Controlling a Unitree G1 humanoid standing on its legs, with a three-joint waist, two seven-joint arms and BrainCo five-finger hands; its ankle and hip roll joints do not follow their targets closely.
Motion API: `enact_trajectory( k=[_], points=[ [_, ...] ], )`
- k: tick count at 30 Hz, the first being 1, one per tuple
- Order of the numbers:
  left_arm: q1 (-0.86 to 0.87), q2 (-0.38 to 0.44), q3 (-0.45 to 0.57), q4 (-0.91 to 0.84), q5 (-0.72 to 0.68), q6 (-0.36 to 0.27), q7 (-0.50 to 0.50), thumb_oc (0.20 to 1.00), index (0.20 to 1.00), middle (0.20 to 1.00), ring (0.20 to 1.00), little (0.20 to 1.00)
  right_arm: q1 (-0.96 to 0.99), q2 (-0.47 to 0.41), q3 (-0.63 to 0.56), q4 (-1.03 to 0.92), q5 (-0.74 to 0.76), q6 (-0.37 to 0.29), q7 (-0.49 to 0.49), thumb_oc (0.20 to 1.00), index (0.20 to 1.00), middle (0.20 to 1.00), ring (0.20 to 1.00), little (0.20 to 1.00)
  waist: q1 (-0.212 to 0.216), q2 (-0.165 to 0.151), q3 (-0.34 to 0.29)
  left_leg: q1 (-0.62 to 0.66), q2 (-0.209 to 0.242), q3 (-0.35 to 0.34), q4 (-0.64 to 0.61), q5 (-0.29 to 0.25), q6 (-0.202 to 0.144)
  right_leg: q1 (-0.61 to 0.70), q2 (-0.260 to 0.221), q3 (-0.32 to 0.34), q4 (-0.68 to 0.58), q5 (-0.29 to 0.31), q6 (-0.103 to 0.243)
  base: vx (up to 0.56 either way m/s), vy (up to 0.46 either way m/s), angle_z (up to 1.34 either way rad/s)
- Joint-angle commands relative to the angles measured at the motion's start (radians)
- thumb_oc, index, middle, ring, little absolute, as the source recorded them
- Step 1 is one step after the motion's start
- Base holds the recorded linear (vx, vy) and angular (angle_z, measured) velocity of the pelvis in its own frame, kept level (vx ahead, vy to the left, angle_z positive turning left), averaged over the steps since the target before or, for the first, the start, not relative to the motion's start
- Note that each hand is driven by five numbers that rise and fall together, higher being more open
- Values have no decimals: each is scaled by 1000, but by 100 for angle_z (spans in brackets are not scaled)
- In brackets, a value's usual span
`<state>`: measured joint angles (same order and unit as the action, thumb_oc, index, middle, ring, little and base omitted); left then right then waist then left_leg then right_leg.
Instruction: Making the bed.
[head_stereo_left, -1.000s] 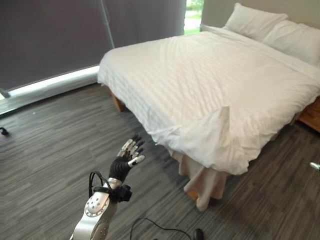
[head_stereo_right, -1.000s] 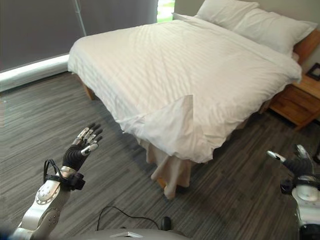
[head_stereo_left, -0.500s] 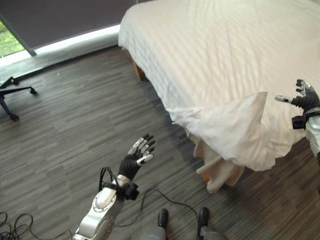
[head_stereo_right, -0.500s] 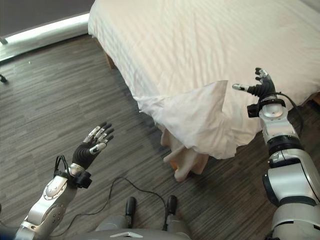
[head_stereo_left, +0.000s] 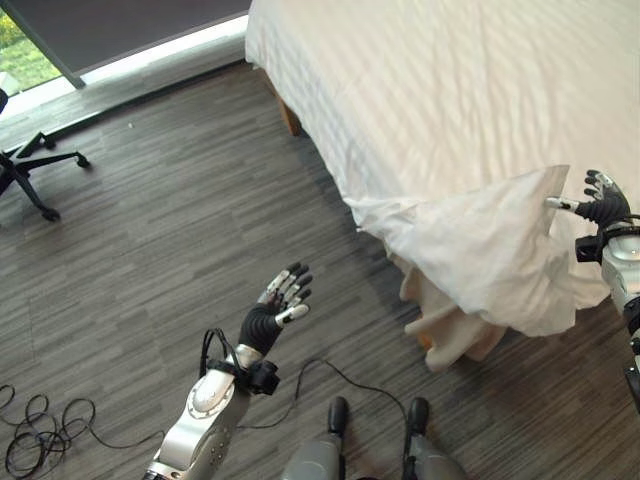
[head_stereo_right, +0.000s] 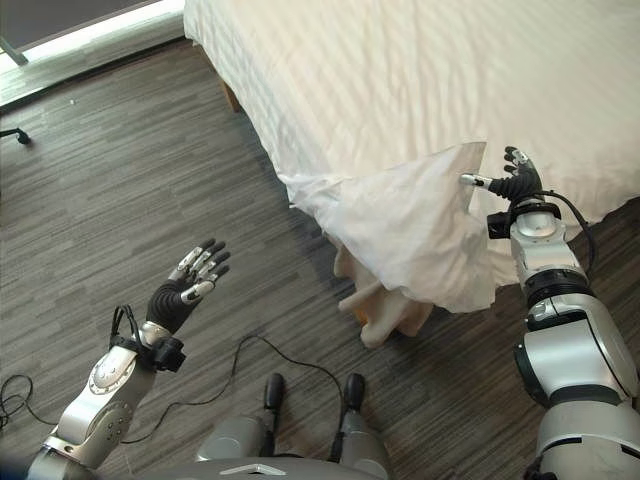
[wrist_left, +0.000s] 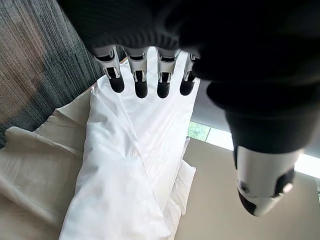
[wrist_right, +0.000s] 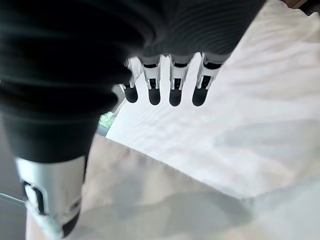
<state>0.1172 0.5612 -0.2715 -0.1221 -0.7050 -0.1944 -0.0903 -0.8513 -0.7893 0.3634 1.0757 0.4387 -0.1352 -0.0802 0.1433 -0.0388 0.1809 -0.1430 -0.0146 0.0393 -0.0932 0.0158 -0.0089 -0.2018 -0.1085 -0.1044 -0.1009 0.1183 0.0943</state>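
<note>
Bed (head_stereo_left: 420, 90) is lying ahead; its white duvet (head_stereo_right: 420, 80) is spreading flat except one corner flap (head_stereo_right: 420, 225) folded back at the near edge, over a beige skirt (head_stereo_right: 385, 310). I am judging it soft, light, slippery; best pinched at the flap's peak. Right hand (head_stereo_right: 512, 178) is hovering beside that peak, fingers spread, holding nothing. Left hand (head_stereo_left: 275, 310) is waiting open above the floor (head_stereo_left: 150, 220).

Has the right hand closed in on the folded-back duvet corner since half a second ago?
Yes. The right hand now sits right beside the tip of the folded duvet corner; earlier a clear gap separated them.
</note>
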Motion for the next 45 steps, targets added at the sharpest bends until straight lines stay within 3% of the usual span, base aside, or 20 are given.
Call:
enact_trajectory(
  k=[1,11,12,13,17,21,23,27,31,32,36,38,39,45],
  points=[
    [-45,18,-25,-74,-47,-60,-9,1000,1000,1000,1000,1000,-118,-41,44,11,27,-41,-7,1000,1000,1000,1000,1000,23,32,5,-27,-70,-74,6,0,59,38,109,-42,14,-93,-46,3,3,6],
    [-80,7,-51,-60,-36,-65,4,1000,1000,1000,1000,1000,-146,27,77,-24,41,-46,11,1000,1000,1000,1000,1000,44,41,35,-59,-72,-83,6,12,58,13,105,-53,14,-93,-51,11,-1,2],
    [-82,7,-52,-59,-36,-65,4,1000,1000,1000,1000,1000,-144,30,83,-22,36,-45,14,216,216,216,216,216,45,42,37,-62,-72,-85,6,13,58,10,104,-56,14,-93,-50,13,-6,9],
    [-85,6,-53,-59,-34,-67,7,1000,1000,1000,1000,1000,-144,30,87,-25,32,-45,16,200,200,200,200,200,47,43,40,-64,-72,-86,6,14,57,8,104,-58,14,-94,-50,9,-2,10],
    [-90,3,-47,-56,-28,-71,15,1000,1000,1000,1000,1000,-127,38,90,-34,-1,-47,8,200,200,200,200,200,51,47,49,-71,-74,-88,6,16,57,1,102,-62,14,-91,-49,1,0,2],
    [-100,-13,-41,-45,-6,-72,24,1000,1000,1000,1000,1000,-24,82,133,-189,-79,-41,25,200,200,200,200,200,40,40,57,-68,-72,-83,6,14,59,3,104,-56,14,-91,-50,3,2,-1],
    [-97,-35,-22,-36,17,-68,31,1000,1000,1000,1000,1000,200,158,183,-408,-164,-30,97,200,200,200,200,200,22,29,66,-57,-70,-75,6,8,60,11,107,-46,14,-93,-51,0,0,0],
    [-63,-27,22,-36,52,-66,20,1000,1000,1000,1000,1000,464,169,209,-579,-275,-12,201,200,200,200,200,200,-6,20,71,-49,-69,-79,6,-1,61,21,107,-50,14,-104,-50,0,0,0],
    [-33,-20,47,-36,59,-64,14,1000,1000,1000,1000,1000,606,233,223,-534,-399,11,234,200,200,200,200,200,-17,22,71,-43,-69,-88,6,-3,63,30,104,-61,14,-110,-49,0,0,0],
    [-22,-18,65,-35,63,-67,15,1000,1000,1000,1000,1000,683,283,202,-467,-438,19,231,200,200,200,200,200,-25,22,71,-41,-69,-89,6,-5,64,34,103,-64,14,-112,-48,0,0,0],
    [-12,-26,79,-34,64,-72,30,1000,1000,1000,1000,1000,735,323,201,-366,-593,25,165,200,200,200,200,200,-32,18,70,-36,-69,-87,6,-7,64,39,103,-66,14,-115,-49,4,3,4],
    [-17,-40,93,-40,55,-79,42,1000,1000,1000,1000,1000,744,401,104,-115,-583,45,60,200,200,200,200,200,-42,19,65,-31,-68,-85,6,-10,66,43,104,-64,14,-116,-49,3,3,3],
    [-25,-44,91,-42,52,-80,47,1000,1000,1000,1000,1000,738,426,68,-28,-548,50,36,1000,1000,1000,1000,1000,-43,17,62,-29,-68,-83,6,-12,66,44,104,-62,14,-116,-49,7,5,8],
    [-45,-47,85,-47,41,-57,21,1000,1000,1000,1000,1000,766,448,-83,225,-396,68,29,1000,1000,1000,1000,1000,-58,3,26,-3,-65,-76,6,-27,66,66,109,-53,14,-128,-51,23,-3,2]
  ],
)
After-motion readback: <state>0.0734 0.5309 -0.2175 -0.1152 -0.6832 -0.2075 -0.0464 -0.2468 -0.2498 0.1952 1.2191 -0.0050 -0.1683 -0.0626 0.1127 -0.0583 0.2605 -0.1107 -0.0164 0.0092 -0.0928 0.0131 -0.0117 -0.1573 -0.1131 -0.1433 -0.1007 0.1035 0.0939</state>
